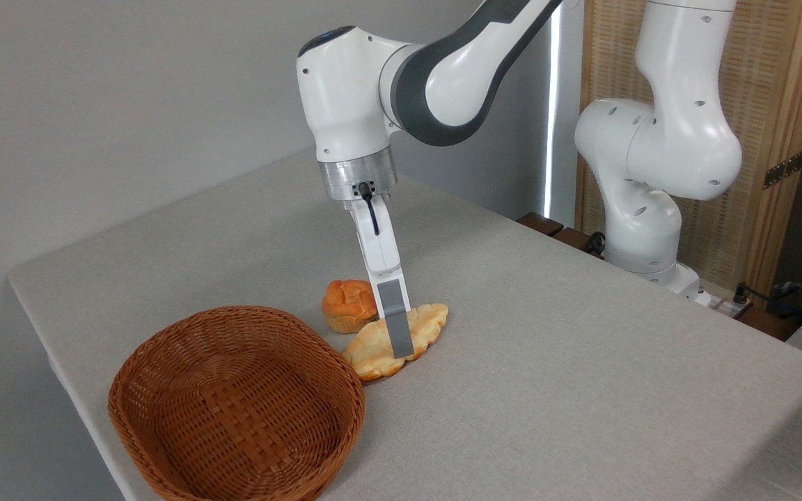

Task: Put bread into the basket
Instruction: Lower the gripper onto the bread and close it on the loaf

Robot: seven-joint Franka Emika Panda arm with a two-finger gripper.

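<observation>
The bread (373,346), a flat braided loaf with pale cream top and golden edges, lies on the grey table just right of the basket (248,312), its near end almost touching the rim. The oval brown wicker basket is empty. My gripper (401,350) points down at the middle of the loaf. I see it edge-on, so only the near grey finger (395,316) shows, in front of the loaf with its tip at table level. The other finger is hidden behind it, so the jaw gap cannot be read.
A small round orange bun (349,304) sits right behind the loaf, close to the gripper's left side. The arm's white base (645,236) stands at the table's far right edge. The table's left edge runs near the basket.
</observation>
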